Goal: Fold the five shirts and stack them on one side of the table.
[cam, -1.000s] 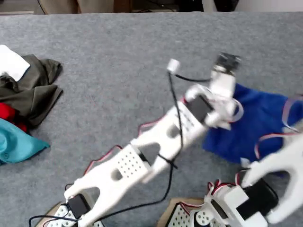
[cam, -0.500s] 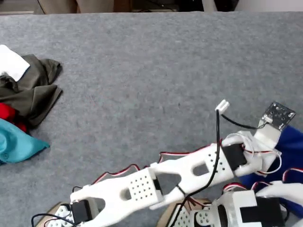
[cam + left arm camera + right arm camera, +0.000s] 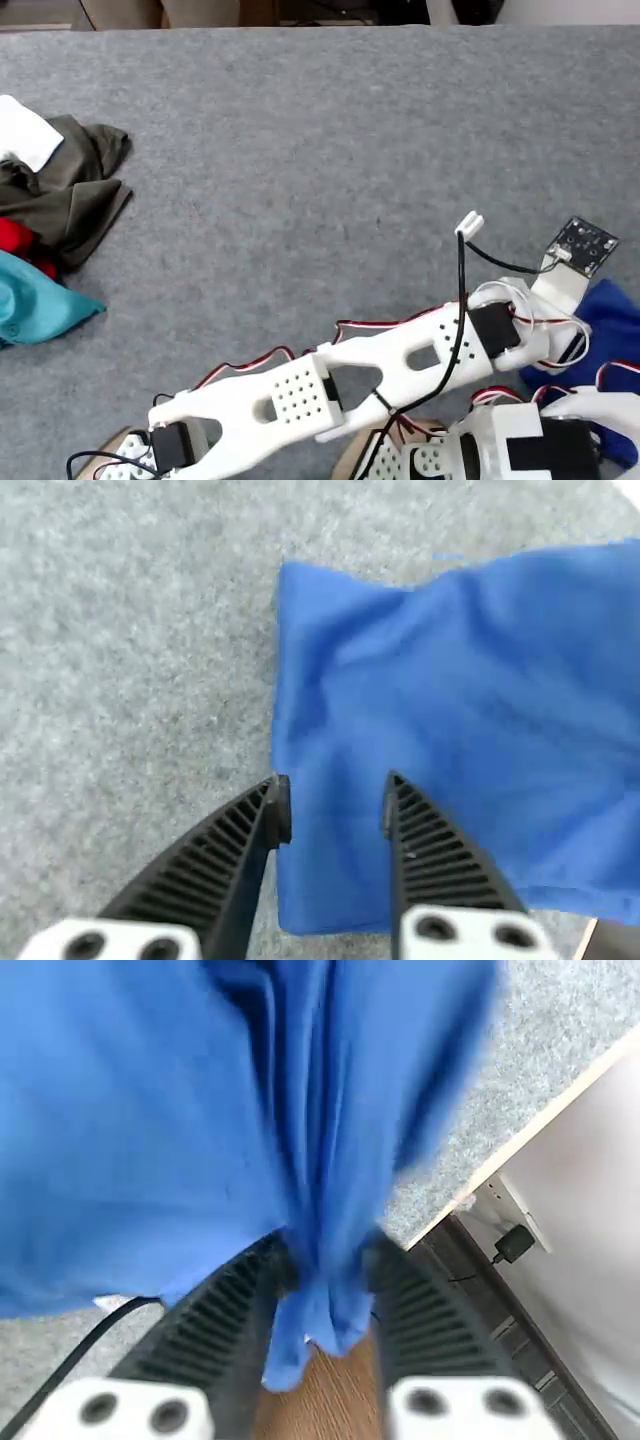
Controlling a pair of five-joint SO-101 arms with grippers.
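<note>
Blue cotton shirt (image 3: 450,710) lies at the near right corner of the grey felt tabletop (image 3: 300,150). The right gripper (image 3: 325,1260) is opening around a bunched fold of it, while the left gripper (image 3: 335,800) hovers part-open over its edge. Looks like mid-fold to me; the left must close on that edge next.

Five shirts: one blue shirt (image 3: 610,330) at right, four heaped at left (white (image 3: 25,132), olive (image 3: 75,195), red (image 3: 15,238), teal (image 3: 35,300)). Two arms (image 3: 350,375), one counter (image 3: 300,130).
</note>
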